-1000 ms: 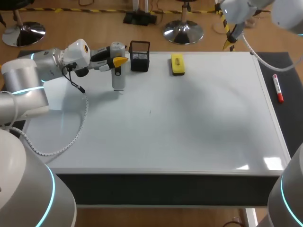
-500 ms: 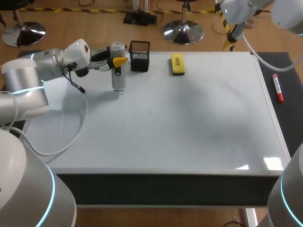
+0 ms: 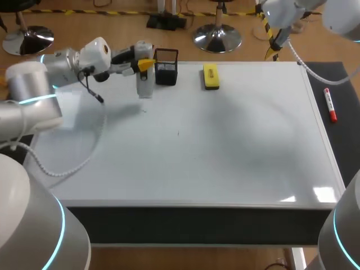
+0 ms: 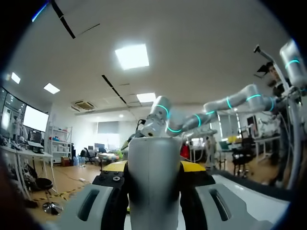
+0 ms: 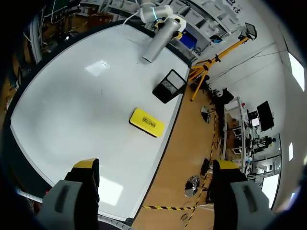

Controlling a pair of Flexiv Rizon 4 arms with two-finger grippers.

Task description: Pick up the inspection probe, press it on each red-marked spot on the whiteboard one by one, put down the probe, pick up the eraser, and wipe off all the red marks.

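Your left gripper point(image 3: 143, 65) is pinching the inspection probe point(image 3: 145, 83) near its top end, pressing it from two sides. In the left wrist view the grey barrel is filling the gap between the yellow tips. The probe is hanging upright just beside the black mesh holder point(image 3: 166, 67), on your left arm's side of it, and its lower tip appears to be clear of the whiteboard point(image 3: 236, 146).

It is reading as a stiff, smooth, fairly light cylinder, so I'd judge it may be prone to sliding up through the fingers when you're pressing down. The high grip is freeing the tip but giving it room to tilt.

Your right gripper point(image 5: 153, 191) is hovering spread wide and empty, well apart from the holder, out past the board's far edge. The yellow eraser point(image 3: 211, 76) is lying flat near the holder, on its other side. A red marker point(image 3: 329, 105) is lying off the board, far from the holder. I'm not making out any red marks — only a tiny dark speck point(image 3: 178, 133) on the board, on your side of the holder. Of all these, the holder is standing closest to the probe — mind it when swinging across.
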